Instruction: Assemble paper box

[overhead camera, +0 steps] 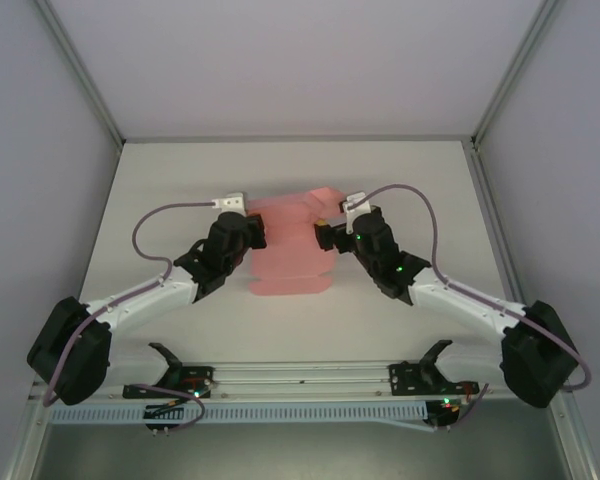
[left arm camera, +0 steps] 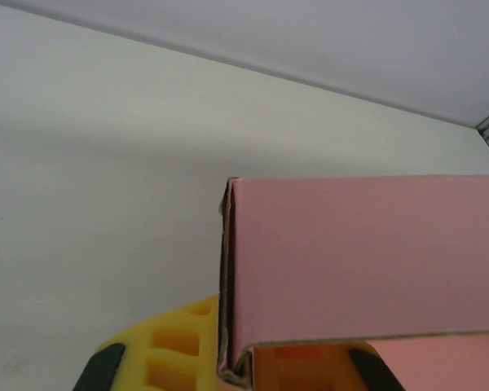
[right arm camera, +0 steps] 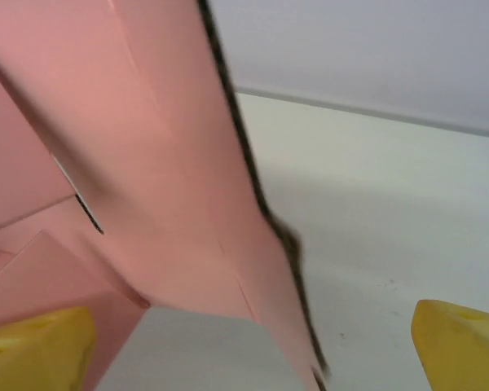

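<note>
Box [overhead camera: 292,258] lies in the middle of the table [overhead camera: 180,180], a partly folded pink sheet. The left gripper [overhead camera: 256,232] is at its left edge and the right gripper [overhead camera: 326,232] at its right edge, both toward the far end.

Both arms reach in from the near corners, elbows out, wrists angled toward each other over the card.

In the left wrist view the left gripper [left arm camera: 236,371] is closed. A folded panel of the box [left arm camera: 359,261] rises from between its yellow fingers [left arm camera: 171,350], so it pinches the card at the fold.

In the right wrist view the right gripper [right arm camera: 248,350] stands wide, its fingers [right arm camera: 464,342] far apart. A raised wall of the box [right arm camera: 171,163] runs between them, about midway, its edge blurred. Whether the left-hand finger touches the card cannot be told.
</note>
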Controlling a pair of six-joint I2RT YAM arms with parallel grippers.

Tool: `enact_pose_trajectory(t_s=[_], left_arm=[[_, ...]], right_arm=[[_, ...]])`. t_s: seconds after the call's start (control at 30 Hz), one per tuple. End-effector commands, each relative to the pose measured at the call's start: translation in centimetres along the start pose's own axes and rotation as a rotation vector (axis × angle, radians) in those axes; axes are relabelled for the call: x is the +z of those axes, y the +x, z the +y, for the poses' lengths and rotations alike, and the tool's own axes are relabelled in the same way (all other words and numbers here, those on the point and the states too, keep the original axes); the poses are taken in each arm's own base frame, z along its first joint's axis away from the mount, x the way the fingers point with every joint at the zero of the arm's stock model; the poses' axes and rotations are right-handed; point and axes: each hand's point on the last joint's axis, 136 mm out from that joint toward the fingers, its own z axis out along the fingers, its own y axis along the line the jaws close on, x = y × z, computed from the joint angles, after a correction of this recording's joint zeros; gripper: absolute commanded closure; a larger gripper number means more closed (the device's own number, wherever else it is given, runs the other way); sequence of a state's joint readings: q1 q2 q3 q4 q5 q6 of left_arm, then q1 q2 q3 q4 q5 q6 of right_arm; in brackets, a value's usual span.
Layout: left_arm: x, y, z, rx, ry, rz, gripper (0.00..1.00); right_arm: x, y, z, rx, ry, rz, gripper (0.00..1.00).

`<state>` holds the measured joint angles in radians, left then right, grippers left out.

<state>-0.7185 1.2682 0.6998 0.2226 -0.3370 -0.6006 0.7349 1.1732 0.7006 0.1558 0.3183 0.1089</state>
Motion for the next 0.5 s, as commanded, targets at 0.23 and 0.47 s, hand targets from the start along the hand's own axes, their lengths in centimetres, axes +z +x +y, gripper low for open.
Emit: enact_pose_trajectory(t_s=[0.23,0.47], left_arm=[[-0.6,-0.6,1.2,-0.004,-0.035,-0.014,1.00],[-0.8,0.0,0.4,0.047,0.020,0.012,1.00]], right_arm=[[-7.6,-4.0,-3.9,0.044,-0.022,-0.115,0.00],[-6.8,-5.5,-10.0,0.213,0.054,-0.071,0.00]])
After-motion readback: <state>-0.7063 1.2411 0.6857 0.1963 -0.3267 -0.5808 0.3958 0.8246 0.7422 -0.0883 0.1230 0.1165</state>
